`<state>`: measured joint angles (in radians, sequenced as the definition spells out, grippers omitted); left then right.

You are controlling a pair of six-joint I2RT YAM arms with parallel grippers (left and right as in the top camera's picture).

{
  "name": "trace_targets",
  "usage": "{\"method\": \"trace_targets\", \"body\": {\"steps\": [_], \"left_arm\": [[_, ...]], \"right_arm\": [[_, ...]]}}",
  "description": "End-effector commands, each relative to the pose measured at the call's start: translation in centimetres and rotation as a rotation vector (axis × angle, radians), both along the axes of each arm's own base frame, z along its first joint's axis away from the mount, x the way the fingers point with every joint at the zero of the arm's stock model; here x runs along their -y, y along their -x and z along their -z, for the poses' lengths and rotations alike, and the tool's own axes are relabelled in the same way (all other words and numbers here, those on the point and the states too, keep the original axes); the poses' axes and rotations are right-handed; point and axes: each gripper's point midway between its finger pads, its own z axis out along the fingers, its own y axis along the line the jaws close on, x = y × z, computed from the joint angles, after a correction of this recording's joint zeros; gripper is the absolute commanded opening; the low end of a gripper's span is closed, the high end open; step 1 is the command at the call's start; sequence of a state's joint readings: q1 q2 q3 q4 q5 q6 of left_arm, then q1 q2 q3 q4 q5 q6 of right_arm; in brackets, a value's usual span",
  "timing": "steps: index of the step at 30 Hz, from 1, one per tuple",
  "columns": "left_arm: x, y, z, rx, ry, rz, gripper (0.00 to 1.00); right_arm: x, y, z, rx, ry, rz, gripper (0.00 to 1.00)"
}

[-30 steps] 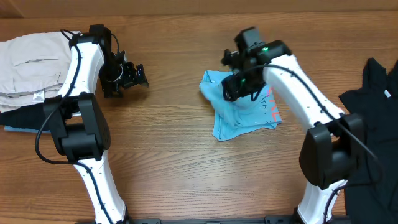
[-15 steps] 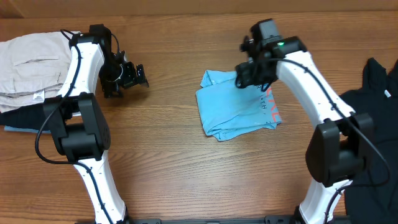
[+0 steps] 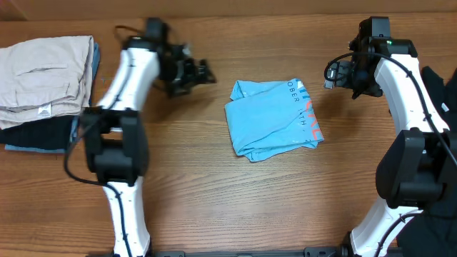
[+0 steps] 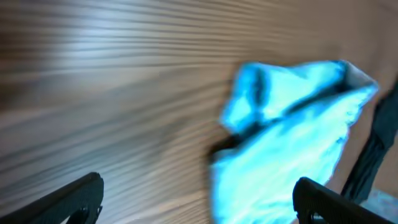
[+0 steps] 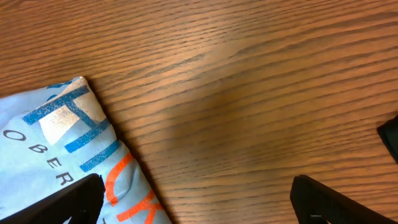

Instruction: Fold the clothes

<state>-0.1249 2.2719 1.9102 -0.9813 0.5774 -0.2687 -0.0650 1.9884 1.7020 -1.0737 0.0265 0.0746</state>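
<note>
- Overhead view, nearest band: bare brown wooden table (image 3: 214,200). Nothing of the task lies there.
- Middle of the table: the light blue short-sleeved cotton T-shirt (image 3: 271,118) lies flat as a rough square packet. Dark blue lettering and an orange-red mark (image 3: 305,118) run along its right edge. Its upper-left flap and lower-left corner sit uneven, so I judge the fold wants squaring or one more pass.
- Handling, my judgement: light, soft, limp cloth, not fragile. It will sag when lifted and may slide on the smooth wood. The layers may part if only the top one is pinched. I would take hold at the corners of one folded edge, through all layers, one gripper to each corner.
- Farther back, left: the left gripper (image 3: 194,73) is over bare wood, apart from the shirt's upper-left corner. The left wrist view is blurred, yet its black fingers (image 4: 74,199) stand wide apart with nothing between them, and the shirt (image 4: 292,124) lies ahead.
- Farther back, right: the right gripper (image 3: 335,73) is off the shirt's upper-right corner. The right wrist view shows its fingers (image 5: 74,199) spread wide and empty, with the shirt's printed corner (image 5: 56,143) at lower left.
- Edges: a beige folded garment (image 3: 43,82) sits on a dark pile (image 3: 36,132) at far left, and a plain black garment (image 3: 439,93) lies at far right. Neither is mine to handle.
</note>
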Motion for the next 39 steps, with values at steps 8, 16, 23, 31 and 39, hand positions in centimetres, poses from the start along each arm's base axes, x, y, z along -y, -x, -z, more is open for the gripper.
{"method": "trace_targets", "body": {"steps": [8,16,23,31,39], "left_arm": [[7.3,4.8,2.6,-0.077,-0.113,0.071,0.86],[8.0,5.4,5.6,-0.061,-0.082,0.077,0.04],[11.0,1.2,-1.9,0.117,0.059,0.127,0.04],[9.5,-1.5,-0.6,0.255,-0.189,0.101,0.61],[12.6,-0.6,-3.4,0.339,-0.211,0.192,0.64]], "right_arm": [[0.3,-0.6,-2.7,0.072,0.009,0.010,1.00],[0.3,-0.6,-2.7,0.072,0.009,0.010,1.00],[0.3,-0.6,-2.7,0.072,0.009,0.010,1.00],[0.3,-0.7,-2.7,0.073,0.009,0.010,1.00],[0.3,-0.7,-2.7,0.075,0.009,0.010,1.00]]}}
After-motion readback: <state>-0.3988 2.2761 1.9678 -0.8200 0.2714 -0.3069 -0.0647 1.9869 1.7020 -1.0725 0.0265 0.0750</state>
